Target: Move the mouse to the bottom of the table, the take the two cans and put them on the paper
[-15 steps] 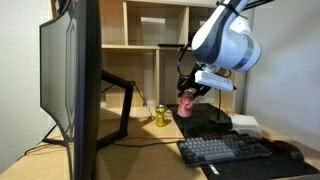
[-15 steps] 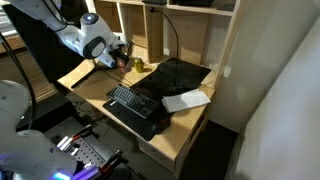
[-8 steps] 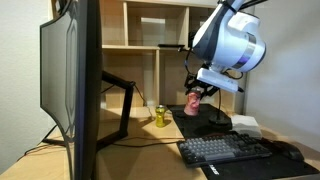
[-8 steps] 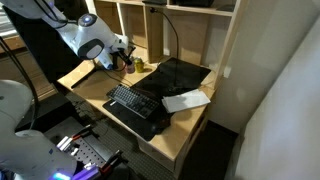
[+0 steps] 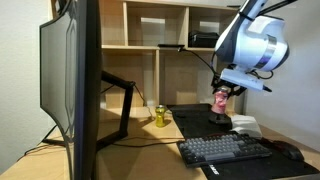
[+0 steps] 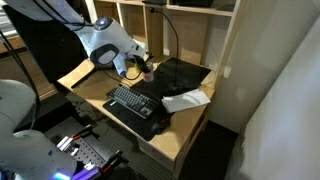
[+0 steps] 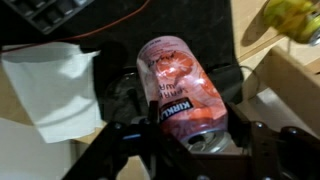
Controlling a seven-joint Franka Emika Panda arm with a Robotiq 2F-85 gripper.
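My gripper is shut on the red-pink can and holds it in the air above the black mat. The held can also shows in both exterior views. The yellow-green can stands on the light-wood table beside the monitor arm; it shows at the wrist view's top right. The white paper lies left of the held can in the wrist view, and at the table's edge. The dark mouse lies right of the keyboard.
A large monitor on a black arm fills the near left. A black keyboard lies on the mat. A black lamp base stands under the gripper. A light-wood shelf unit backs the desk.
My gripper has carried the red-pink can away from the yellow-green can, across the mat toward the lamp base and the paper. The yellow-green can has not moved.
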